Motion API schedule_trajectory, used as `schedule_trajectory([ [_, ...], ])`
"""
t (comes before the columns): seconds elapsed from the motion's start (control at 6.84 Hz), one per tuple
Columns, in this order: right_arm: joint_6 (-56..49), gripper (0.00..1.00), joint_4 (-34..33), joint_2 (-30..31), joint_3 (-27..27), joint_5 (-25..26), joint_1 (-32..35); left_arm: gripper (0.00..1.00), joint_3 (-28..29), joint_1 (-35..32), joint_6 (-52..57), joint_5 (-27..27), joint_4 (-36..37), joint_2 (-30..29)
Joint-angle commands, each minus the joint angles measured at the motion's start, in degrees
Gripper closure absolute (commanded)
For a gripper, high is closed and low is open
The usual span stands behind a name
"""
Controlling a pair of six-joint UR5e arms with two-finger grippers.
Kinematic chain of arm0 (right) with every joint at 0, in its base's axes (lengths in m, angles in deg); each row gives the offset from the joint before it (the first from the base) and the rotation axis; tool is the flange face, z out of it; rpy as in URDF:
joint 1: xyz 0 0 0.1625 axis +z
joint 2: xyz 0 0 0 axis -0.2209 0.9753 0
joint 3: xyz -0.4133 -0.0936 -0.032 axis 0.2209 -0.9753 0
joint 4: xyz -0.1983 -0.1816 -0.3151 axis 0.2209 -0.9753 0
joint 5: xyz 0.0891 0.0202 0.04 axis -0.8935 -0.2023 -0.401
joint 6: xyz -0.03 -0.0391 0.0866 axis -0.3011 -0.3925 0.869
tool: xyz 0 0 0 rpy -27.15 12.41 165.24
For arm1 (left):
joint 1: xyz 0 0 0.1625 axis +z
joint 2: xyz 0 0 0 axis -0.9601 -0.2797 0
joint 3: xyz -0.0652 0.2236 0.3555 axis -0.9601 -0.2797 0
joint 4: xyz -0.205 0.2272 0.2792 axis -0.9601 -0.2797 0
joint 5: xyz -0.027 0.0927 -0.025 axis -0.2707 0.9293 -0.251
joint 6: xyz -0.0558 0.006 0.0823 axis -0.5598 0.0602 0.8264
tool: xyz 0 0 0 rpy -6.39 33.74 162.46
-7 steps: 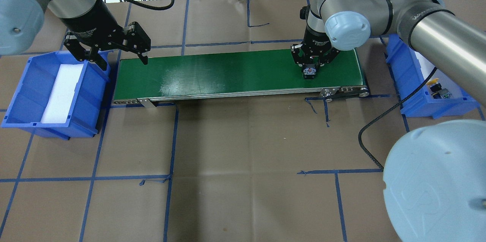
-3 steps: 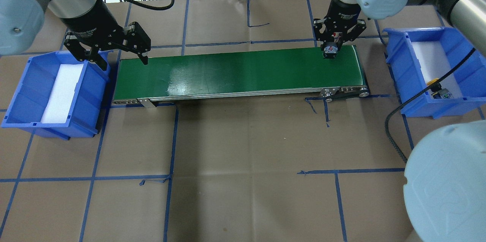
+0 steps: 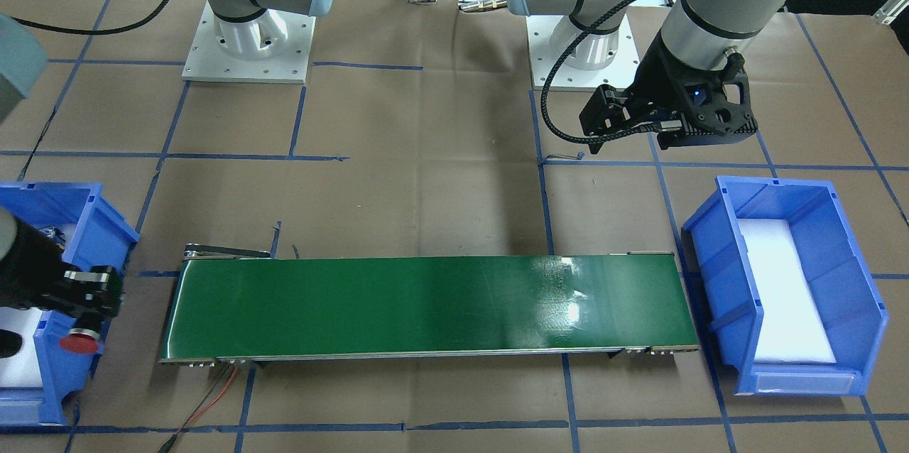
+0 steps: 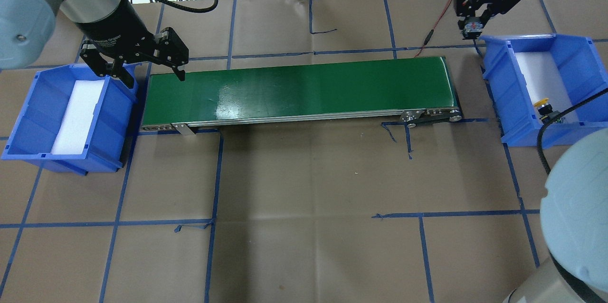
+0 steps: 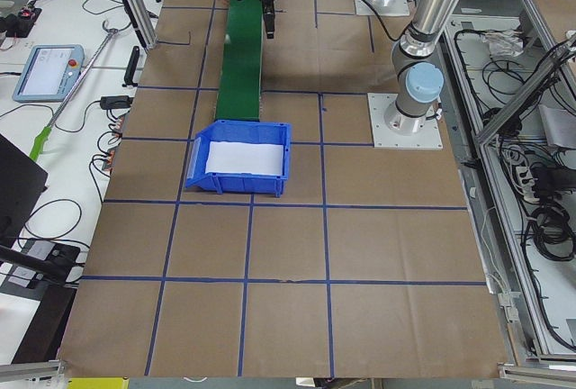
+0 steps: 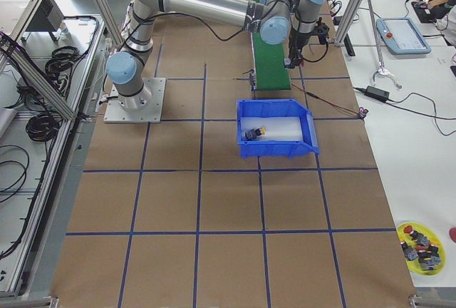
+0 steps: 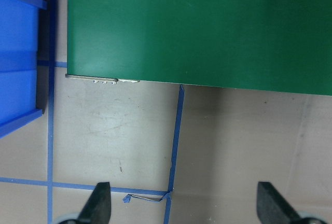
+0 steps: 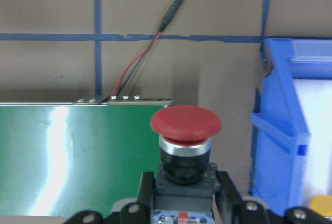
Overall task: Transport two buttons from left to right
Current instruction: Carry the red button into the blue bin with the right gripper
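While foam-lined, bin (image 4: 501, 84) with yellow button (image 4: 542, 102).

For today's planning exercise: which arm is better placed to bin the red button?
Right: the right gripper grips the red button beside the right bin; the left gripper is open, empty, at the belt's other end.

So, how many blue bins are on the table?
2. The left bin stands off the conveyor's left end; the right bin stands off its right end, with the yellow button inside.
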Motion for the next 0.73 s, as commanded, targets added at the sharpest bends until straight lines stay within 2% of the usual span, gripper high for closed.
schedule_trajectory([
  [0.0,-10.3,0.98,0.1,0.1,-0.7,0.5,-9.2,0.0,0.0,0.0,0.0,0.0,0.1,0.0],
  [0.29,-16.5,0.98,-0.7,-1.5,0.0,0.3,-15.6,0.0,0.0,0.0,0.0,0.0,0.1,0.0],
  [0.58,-16.6,0.98,-2.1,-4.7,1.8,0.2,-15.7,0.0,0.0,0.0,0.0,0.0,0.1,0.0],
])
